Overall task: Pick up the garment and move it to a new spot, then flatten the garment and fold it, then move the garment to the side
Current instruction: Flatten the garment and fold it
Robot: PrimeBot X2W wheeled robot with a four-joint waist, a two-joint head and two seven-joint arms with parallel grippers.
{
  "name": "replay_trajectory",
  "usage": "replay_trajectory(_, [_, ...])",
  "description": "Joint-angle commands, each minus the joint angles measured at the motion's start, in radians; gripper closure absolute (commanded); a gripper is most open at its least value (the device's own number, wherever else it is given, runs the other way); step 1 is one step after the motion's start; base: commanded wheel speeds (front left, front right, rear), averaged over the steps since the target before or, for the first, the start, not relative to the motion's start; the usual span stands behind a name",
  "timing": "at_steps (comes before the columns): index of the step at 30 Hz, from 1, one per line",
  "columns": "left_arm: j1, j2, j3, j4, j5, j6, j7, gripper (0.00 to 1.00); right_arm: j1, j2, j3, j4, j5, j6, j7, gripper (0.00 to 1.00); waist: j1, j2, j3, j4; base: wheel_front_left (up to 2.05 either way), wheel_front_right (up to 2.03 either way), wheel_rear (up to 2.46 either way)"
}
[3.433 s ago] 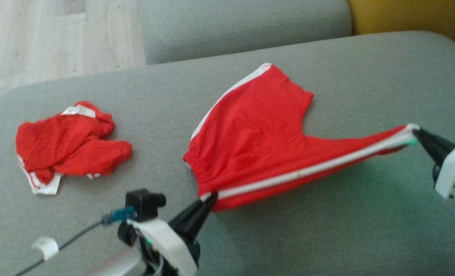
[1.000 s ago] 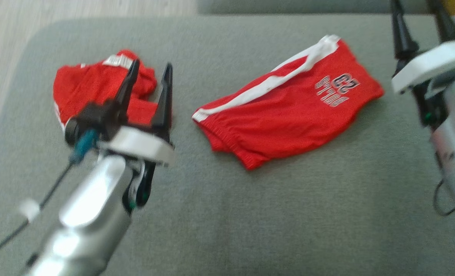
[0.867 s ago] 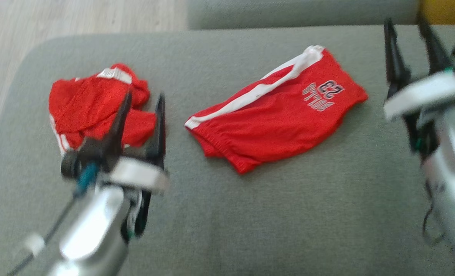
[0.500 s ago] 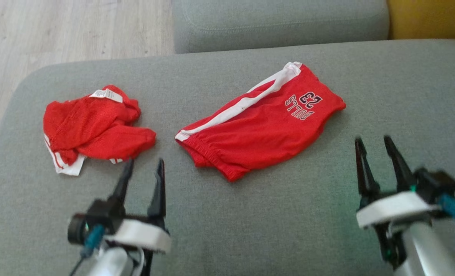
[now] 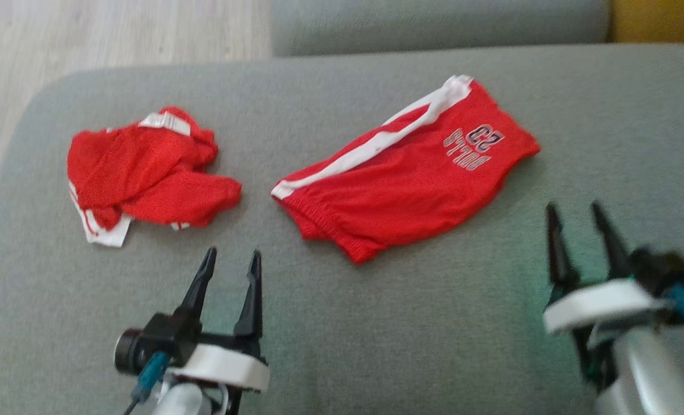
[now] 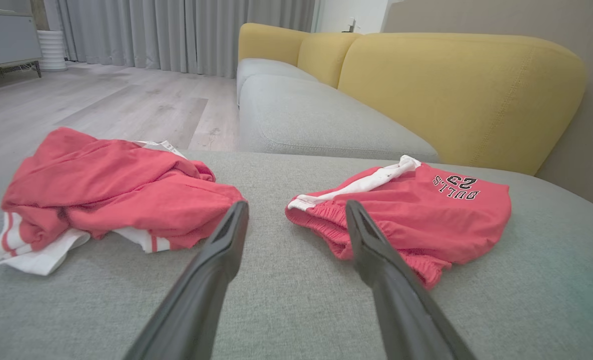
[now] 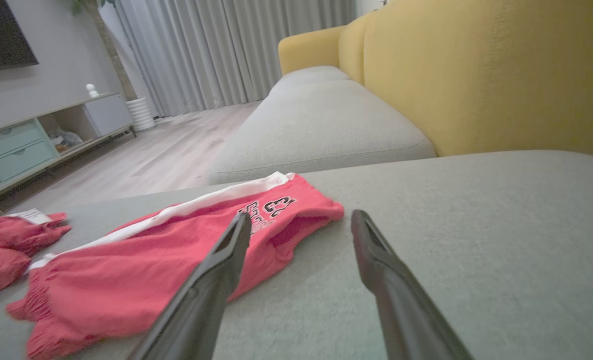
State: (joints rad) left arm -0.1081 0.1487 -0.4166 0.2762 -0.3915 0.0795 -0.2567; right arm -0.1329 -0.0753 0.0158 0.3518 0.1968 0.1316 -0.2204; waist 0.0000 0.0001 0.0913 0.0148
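Observation:
The garment (image 5: 405,178) is a pair of red shorts with a white side stripe and a printed number, folded in half and lying flat on the grey cushion (image 5: 376,323); it also shows as the garment (image 6: 416,215) and the garment (image 7: 166,250) in the wrist views. My left gripper (image 5: 232,260) stands open at the lower left, short of the shorts' waistband, holding nothing. My right gripper (image 5: 572,213) stands open at the lower right, clear of the hem end. In the wrist views the left gripper (image 6: 296,210) and the right gripper (image 7: 299,220) have nothing between their fingers.
A second red garment (image 5: 140,173) lies crumpled on the cushion's left part, a white label on top. Another grey seat cushion (image 5: 434,23) lies beyond, with yellow backrests (image 6: 456,95) behind. Wooden floor (image 5: 88,34) runs off the left edge.
The shorts, earlier stretched between both shut grippers, now lie folded and released. Both arms have drawn back toward me, open; the head view has also shifted.

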Motion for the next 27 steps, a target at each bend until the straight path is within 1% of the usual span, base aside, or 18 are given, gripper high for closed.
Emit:
replay_trajectory(1, [-0.071,-0.003,0.044,-0.030,0.017,-0.009,-0.005,0.00,-0.096,-0.012,-0.006,-0.023,-0.009,-0.001,0.015,0.00,0.0000,-0.0001,0.051,0.032,0.00,0.00,0.00])
replay_trajectory(4, [-0.103,-0.019,0.042,-0.018,0.040,-0.027,-0.005,0.00,-0.183,-0.031,-0.039,0.009,-0.029,-0.001,0.062,0.00,0.0000,-0.0001,0.107,0.065,0.00,0.00,0.00])
replay_trajectory(7, [-0.135,-0.040,0.038,-0.009,0.056,-0.045,-0.005,0.00,-0.283,-0.056,-0.069,0.066,-0.037,-0.001,0.118,0.00,0.0000,-0.0001,0.161,0.102,0.00,0.00,0.00])
replay_trajectory(11, [-0.171,-0.065,0.035,0.004,0.069,-0.062,-0.005,0.00,-0.418,-0.093,-0.126,0.197,-0.047,-0.001,0.233,0.00,0.0000,-0.0001,0.222,0.147,0.00,0.00,0.00])
replay_trajectory(14, [-0.193,-0.079,0.025,0.014,0.080,-0.071,-0.005,0.00,-0.508,-0.123,-0.159,0.295,-0.085,-0.001,0.281,0.00,0.0000,-0.0001,0.259,0.178,0.00,0.00,0.00])
replay_trajectory(17, [-0.207,-0.089,0.018,0.017,0.085,-0.077,-0.005,0.00,-0.567,-0.145,-0.158,0.386,-0.117,-0.001,0.308,0.00,0.0000,-0.0001,0.279,0.199,0.00,0.00,0.00])
replay_trajectory(21, [-0.216,-0.095,0.015,0.024,0.082,-0.083,-0.005,0.00,-0.608,-0.167,-0.151,0.496,-0.158,-0.001,0.322,0.00,0.0000,-0.0001,0.292,0.208,0.00,0.00,0.00])
replay_trajectory(24, [-0.222,-0.097,0.013,0.030,0.083,-0.084,-0.005,0.00,-0.628,-0.164,-0.166,0.561,-0.178,-0.001,0.306,0.00,0.0000,-0.0001,0.292,0.205,0.00,0.00,0.00])
replay_trajectory(27, [-0.227,-0.097,0.014,0.035,0.084,-0.085,-0.005,0.00,-0.641,-0.156,-0.158,0.614,-0.199,-0.001,0.296,0.00,0.0000,-0.0001,0.289,0.197,0.00,0.00,0.00])
